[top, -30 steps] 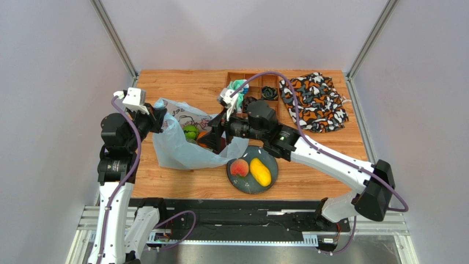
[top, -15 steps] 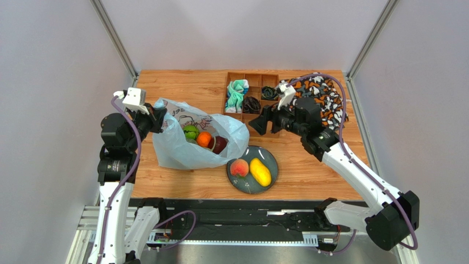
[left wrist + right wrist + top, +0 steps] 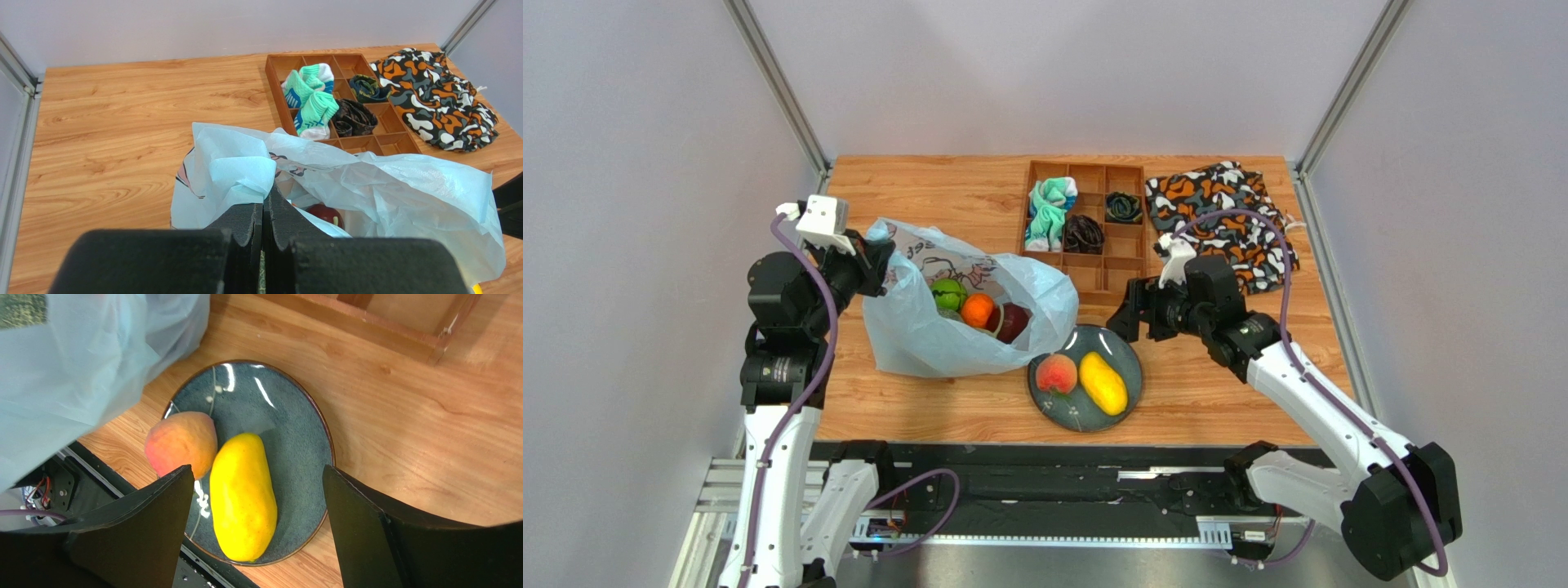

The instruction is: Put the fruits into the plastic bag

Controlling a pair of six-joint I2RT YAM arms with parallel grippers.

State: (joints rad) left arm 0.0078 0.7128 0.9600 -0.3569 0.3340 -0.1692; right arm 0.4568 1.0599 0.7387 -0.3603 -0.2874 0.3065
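Observation:
The pale blue plastic bag (image 3: 928, 331) lies open on the left of the table. My left gripper (image 3: 879, 263) is shut on its upper rim, and in the left wrist view the gripper (image 3: 265, 199) pinches a fold of the bag (image 3: 393, 196). Inside the bag lie a green bumpy fruit (image 3: 947, 293), an orange (image 3: 978, 310) and a dark red fruit (image 3: 1011, 322). A peach (image 3: 1055, 374) and a yellow mango (image 3: 1103, 382) rest on a dark plate (image 3: 1081, 417). My right gripper (image 3: 1124, 321) hangs open above the plate's far right edge, its jaws framing the mango (image 3: 242, 496) and holding nothing.
A wooden divided tray (image 3: 1124, 263) with rolled socks stands at the back. An orange, black and white patterned cloth (image 3: 1222, 221) lies to its right. The plate sits close to the table's near edge, beside the bag's lower corner (image 3: 80, 373).
My right gripper has drawn out of the bag's mouth, swung to the right and come down beside the plate. The dark red fruit now shows in the bag. The left arm has not moved.

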